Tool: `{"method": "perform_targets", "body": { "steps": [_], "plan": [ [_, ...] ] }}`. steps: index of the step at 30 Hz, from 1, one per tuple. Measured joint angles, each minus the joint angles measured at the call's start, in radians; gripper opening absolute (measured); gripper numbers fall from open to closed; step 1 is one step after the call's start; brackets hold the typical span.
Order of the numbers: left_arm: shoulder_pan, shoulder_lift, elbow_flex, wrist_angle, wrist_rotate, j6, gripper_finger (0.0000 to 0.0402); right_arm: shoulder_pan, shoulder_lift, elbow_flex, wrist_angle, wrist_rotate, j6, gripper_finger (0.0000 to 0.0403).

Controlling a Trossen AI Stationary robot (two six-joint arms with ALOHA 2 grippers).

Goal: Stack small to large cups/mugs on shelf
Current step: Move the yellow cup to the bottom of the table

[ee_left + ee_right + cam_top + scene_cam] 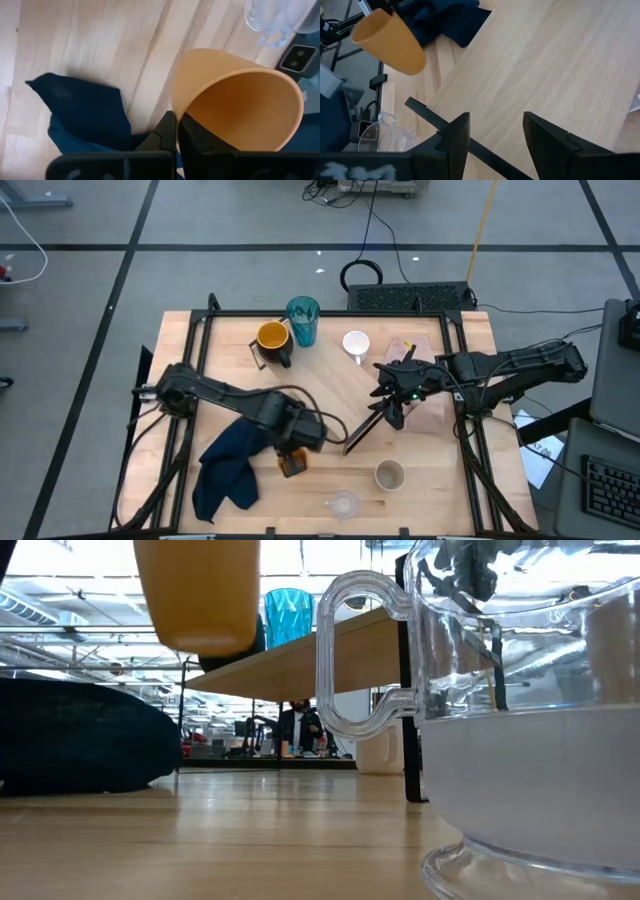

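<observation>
Crumpled dark-blue cloth (228, 465), perhaps a towel.

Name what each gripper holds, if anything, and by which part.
The left gripper pinches the rim wall of the small orange plastic cup, lifted off the table. The right gripper stands open over the light-wood shelf, holding nothing.

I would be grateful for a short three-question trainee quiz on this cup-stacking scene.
1. True or false: the left gripper is shut on the small orange cup.
2. Which lies beside the left arm: A) dark blue cloth, B) red towel, C) sponge?
3. Fill in: the right gripper hangs open above the ____.

Key: 1 true; 2 A; 3 shelf.
</observation>
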Motion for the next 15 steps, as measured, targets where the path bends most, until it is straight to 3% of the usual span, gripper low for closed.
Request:
{"method": "perform_targets", "body": {
  "steps": [5,10,15],
  "plan": [
    [0.011,0.023,-0.020,0.034,-0.016,0.050,0.0000,0.000,-0.007,0.000,-0.001,-0.025,0.006,0.0173],
    [0.017,0.005,-0.157,0.160,-0.007,0.032,0.0000,0.002,-0.041,0.000,-0.010,-0.028,0.013,0.0173],
    [0.005,0.005,-0.250,0.179,0.022,-0.001,0.0000,0.002,-0.092,0.000,-0.016,-0.027,0.023,0.0173]
  ]
}}
